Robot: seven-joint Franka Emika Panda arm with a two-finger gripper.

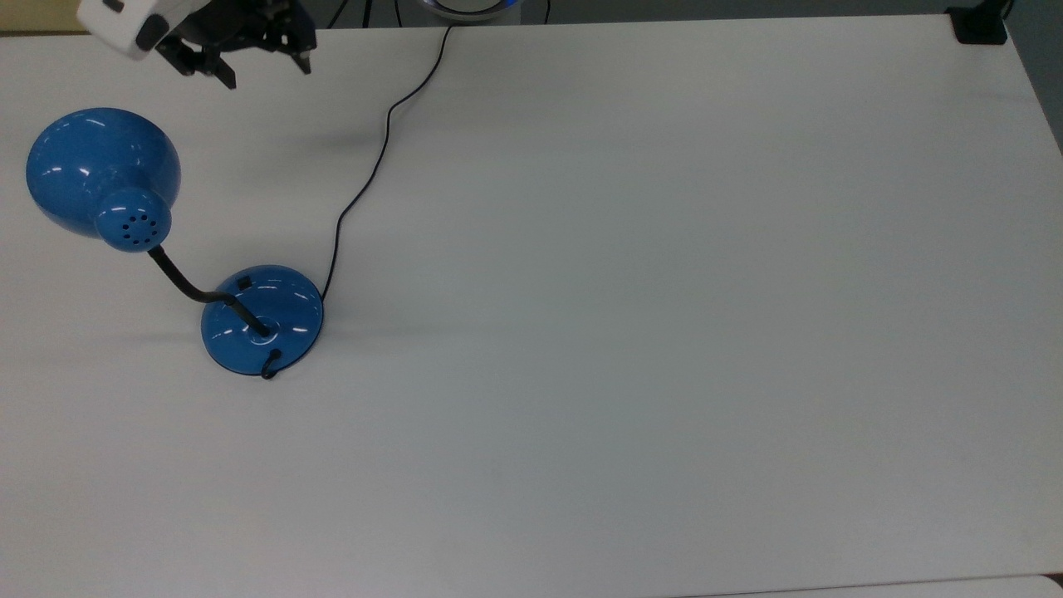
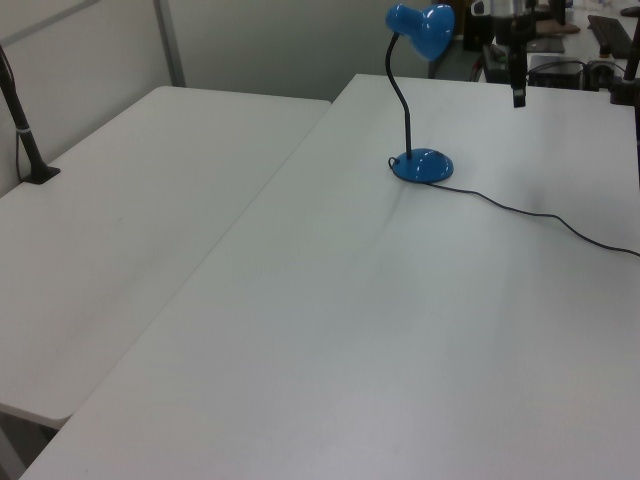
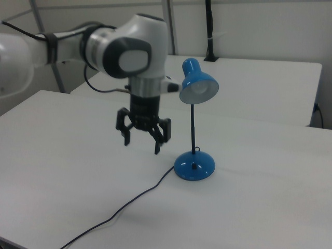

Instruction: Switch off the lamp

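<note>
The lamp stands on the white table, with its glossy blue dome shade (image 1: 100,170) on a black gooseneck (image 1: 178,278) above a round blue base (image 1: 274,328). A small black switch (image 1: 243,283) sits on the base's far side in the top view. My gripper (image 1: 266,73) hangs open and holds nothing, well above the table and off toward the top view's top edge, apart from the lamp. In the right view the gripper (image 3: 141,145) hovers to the left of the base (image 3: 194,165), at about mid-height of the gooseneck. In the left view the gripper (image 2: 517,90) is to the right of the shade (image 2: 420,25).
The lamp's black cord (image 1: 365,178) snakes from the base to the table's far edge. A black clamp (image 1: 980,25) sits at the top view's top right corner. The white table (image 1: 664,332) stretches wide to the top view's right. A second table (image 2: 120,220) adjoins it.
</note>
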